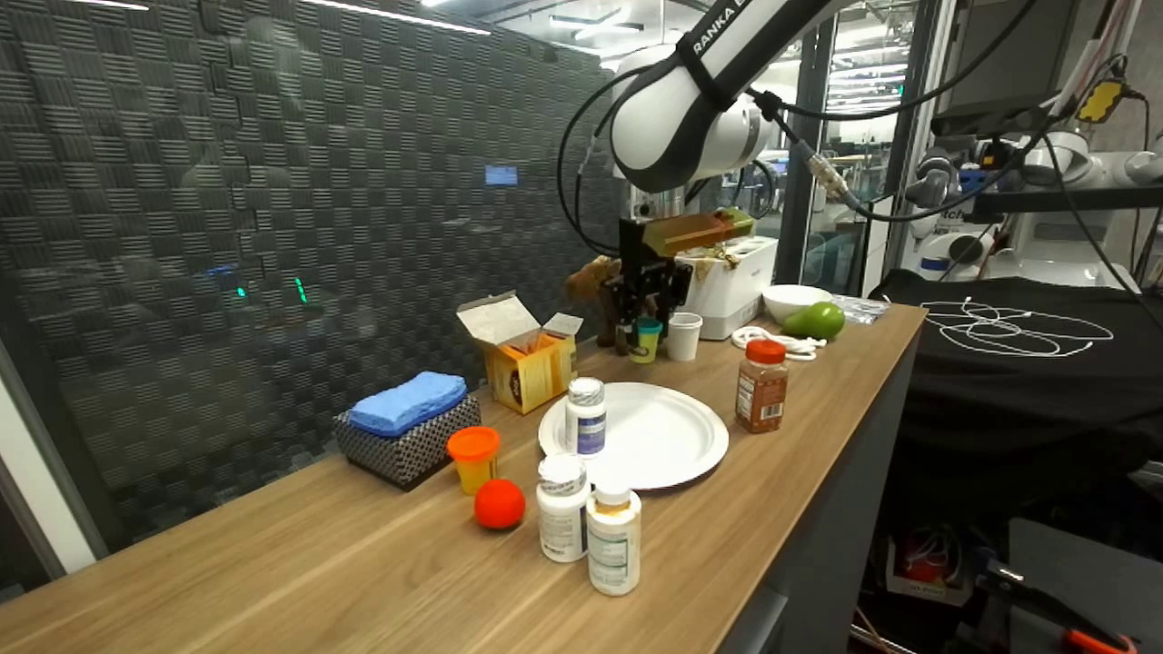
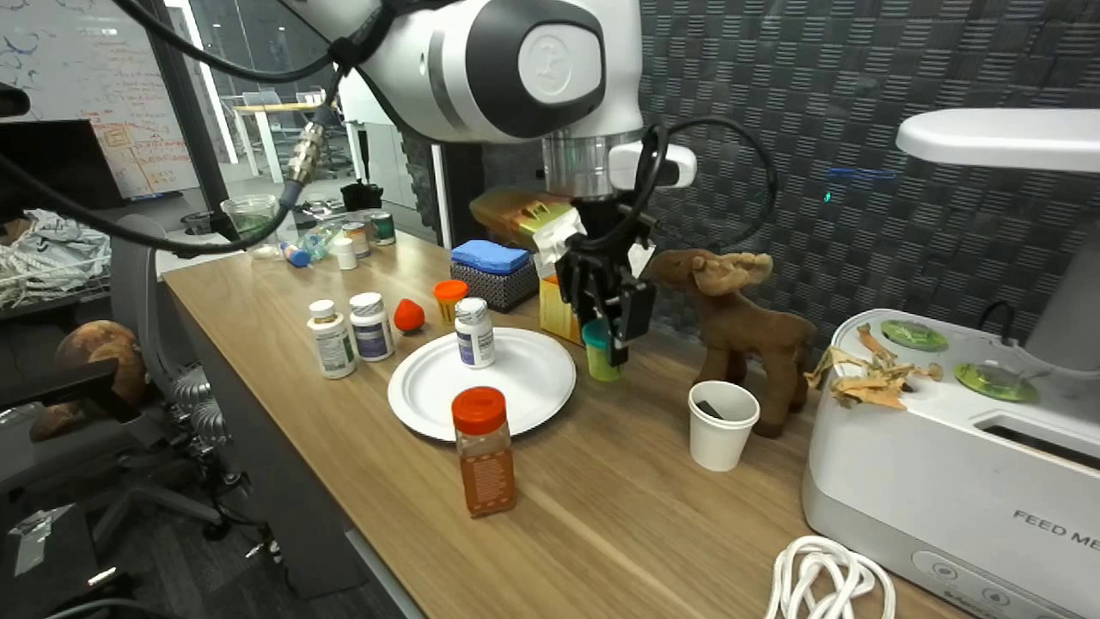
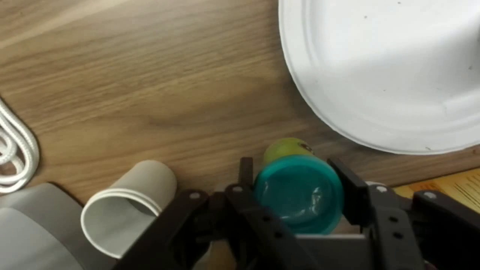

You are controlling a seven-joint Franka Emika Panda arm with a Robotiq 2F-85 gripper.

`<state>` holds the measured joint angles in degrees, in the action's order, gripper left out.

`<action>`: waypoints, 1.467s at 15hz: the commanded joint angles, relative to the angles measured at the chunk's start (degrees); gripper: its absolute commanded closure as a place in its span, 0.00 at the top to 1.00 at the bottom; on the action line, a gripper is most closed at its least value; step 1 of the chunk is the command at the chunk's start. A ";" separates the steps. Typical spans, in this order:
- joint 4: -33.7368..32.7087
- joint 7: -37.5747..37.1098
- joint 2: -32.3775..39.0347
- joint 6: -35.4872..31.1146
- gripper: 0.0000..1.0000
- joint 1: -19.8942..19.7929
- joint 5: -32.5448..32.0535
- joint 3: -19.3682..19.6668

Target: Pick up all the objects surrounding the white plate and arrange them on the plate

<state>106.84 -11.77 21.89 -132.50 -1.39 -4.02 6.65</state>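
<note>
Around the teal lid of a small green tub, my gripper is shut, with a finger against either side. The tub looks upright on the table beside the white plate. One white pill bottle stands on the plate. Two more white bottles are off its rim, near the red-orange ball and the small orange cup. At the plate's opposite side is the red-topped jar. A white paper cup stands close to my gripper.
Behind the plate are an open yellow carton and a patterned box with a blue cloth on it. A brown plush moose and a white appliance stand near the paper cup. White cord lies in front of the appliance.
</note>
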 commanded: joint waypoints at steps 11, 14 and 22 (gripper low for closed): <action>0.84 -0.13 -2.90 10.36 0.27 2.62 4.30 -5.60; 1.30 -0.36 -2.14 9.79 0.27 2.52 6.24 -5.76; 0.79 -6.67 0.35 4.94 0.27 3.28 6.66 -4.08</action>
<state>108.25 -15.44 21.81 -124.96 1.35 3.07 1.69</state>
